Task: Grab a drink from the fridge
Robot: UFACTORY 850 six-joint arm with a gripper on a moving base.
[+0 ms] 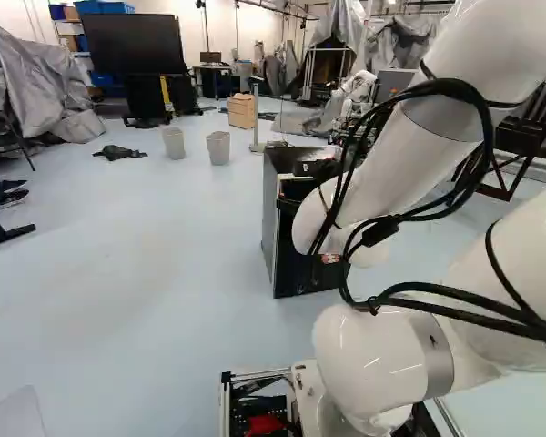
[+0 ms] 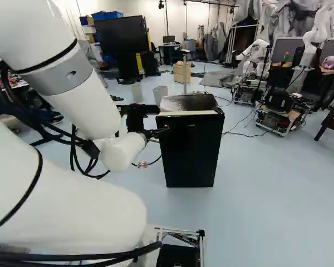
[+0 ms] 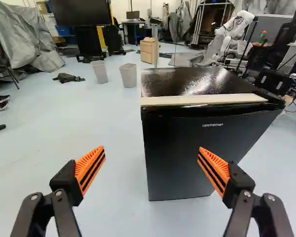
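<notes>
In the right base view, my black gripper [image 2: 157,131] stands at the near side of the small black fridge [image 2: 190,150], overlapping its left part. The wrist view shows the gripper [image 3: 152,148] open, its orange-padded fingers wide apart with nothing gripped. Ahead of it is the fridge [image 3: 195,153], its dark door shut and a pale strip along the top front edge. One fingertip overlaps the door in that view; whether they touch I cannot tell. The fridge [image 1: 296,264] is partly covered by my arm in the left base view. No drink inside the fridge is visible.
Two grey bins [image 3: 129,75] and a dark cloth [image 3: 68,78] lie beyond the fridge on the floor [image 3: 113,197]. A wooden drawer unit [image 3: 149,51] and a large black screen [image 3: 82,12] stand farther back. Another robot [image 2: 255,58] stands behind the fridge to its right.
</notes>
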